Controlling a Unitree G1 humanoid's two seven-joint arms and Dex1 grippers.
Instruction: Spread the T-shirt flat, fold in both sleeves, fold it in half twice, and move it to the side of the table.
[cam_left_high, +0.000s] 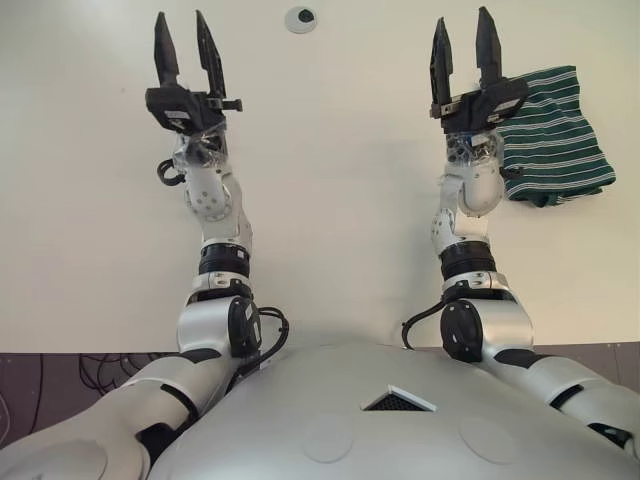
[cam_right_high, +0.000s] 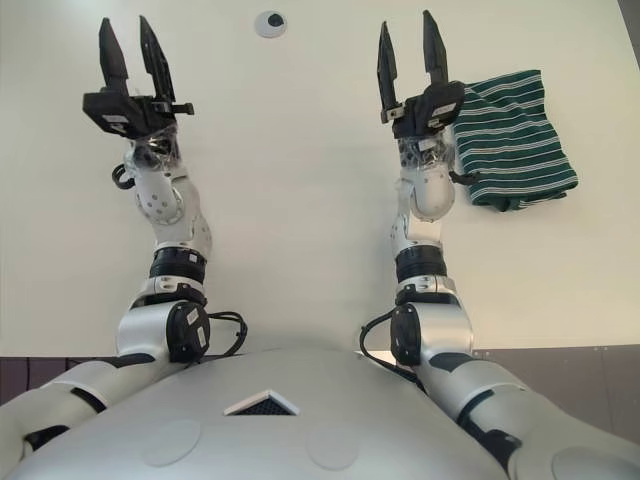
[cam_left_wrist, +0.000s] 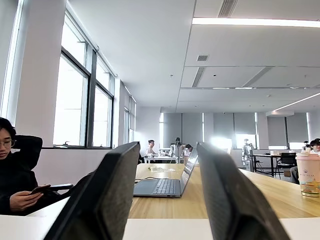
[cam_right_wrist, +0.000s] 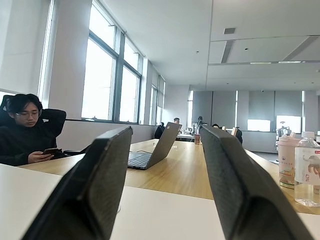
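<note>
The dark green T-shirt with thin white stripes lies folded into a compact rectangle on the far right part of the plain white counter, with one edge bunched at its near side. The right end effector hangs just left of it, its two black fingers spread apart and holding nothing. The left end effector is well apart over the far left, equally open and empty, and a small round grey-and-white disc sits at the far edge between them.
</note>
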